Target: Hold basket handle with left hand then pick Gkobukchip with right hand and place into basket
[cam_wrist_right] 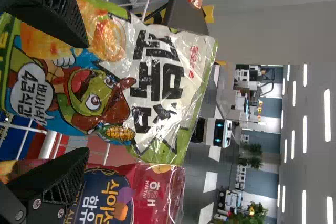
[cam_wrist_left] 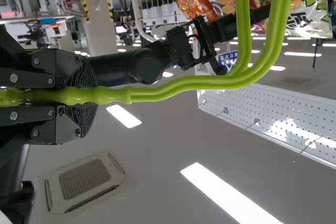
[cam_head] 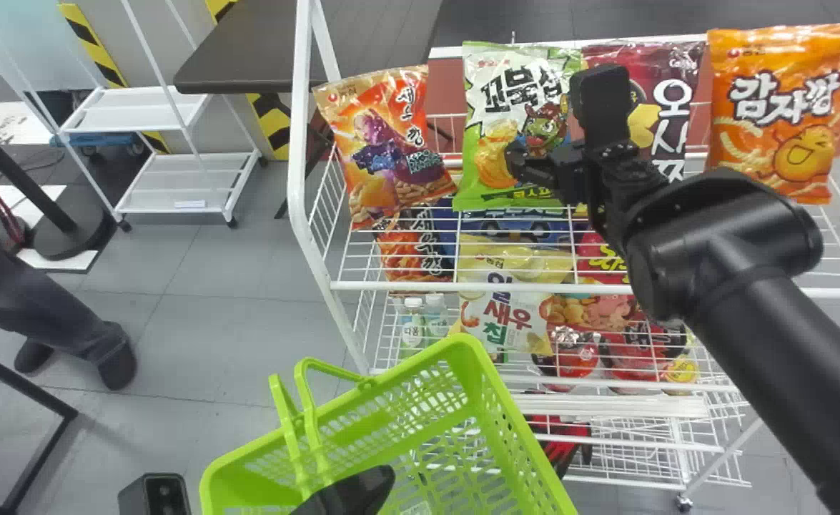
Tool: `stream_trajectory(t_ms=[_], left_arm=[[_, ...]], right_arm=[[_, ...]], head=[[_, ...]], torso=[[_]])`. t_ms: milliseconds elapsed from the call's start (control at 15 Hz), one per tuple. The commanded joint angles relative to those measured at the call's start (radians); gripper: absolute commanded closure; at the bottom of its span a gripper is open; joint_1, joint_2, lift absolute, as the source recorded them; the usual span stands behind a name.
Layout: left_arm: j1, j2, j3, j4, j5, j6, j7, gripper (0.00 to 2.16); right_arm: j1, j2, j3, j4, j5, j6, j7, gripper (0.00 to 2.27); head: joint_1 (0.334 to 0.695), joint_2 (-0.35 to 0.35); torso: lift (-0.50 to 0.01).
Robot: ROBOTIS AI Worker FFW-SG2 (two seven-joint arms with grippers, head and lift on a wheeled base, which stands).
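- The left gripper point(cam_head: 354, 492) pinches the green basket's point(cam_head: 500, 422) handle point(cam_head: 310, 422);
- an orange snack bag point(cam_head: 389, 143) leans on the rack point(cam_head: 477, 285);
- beside it, the Gkobukchip point(cam_head: 487, 143) stands on the top shelf;
- the right gripper point(cam_head: 557, 118) is at this bag, fingers spread; a red bag point(cam_head: 670, 79) is just beside.

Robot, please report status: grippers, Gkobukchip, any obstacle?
Left gripper: jaws shut on basket handle. Right gripper: jaws open before Gkobukchip bag, on rack. Dark red snack bag close beside it.

Black rounded arm with silver screws.
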Motion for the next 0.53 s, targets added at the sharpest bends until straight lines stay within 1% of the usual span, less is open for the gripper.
stream_trajectory(t_ms=[0, 200, 467], left_arm=[[0.0, 0.0, 0.001, 0.002, 0.002, -0.004, -0.001, 2.15], [0.0, 0.0, 0.001, 0.003, 0.002, -0.004, -0.001, 2.15], [0.0, 0.003, 0.001, 0.003, 0.002, -0.004, -0.003, 2.15]], right_arm=[[-0.029, 0.001, 0.029, 0.035, 0.001, -0.013, 0.006, 0.1], [-0.051, 0.001, 0.063, 0.046, 0.002, -0.01, 0.01, 0.1], [-0.126, 0.001, 0.098, 0.17, 0.01, -0.029, 0.012, 0.1]], head=[[0.695, 0.164], [0.695, 0.173], [0.695, 0.186]], torso=[[0.0], [0.0], [0.0]])
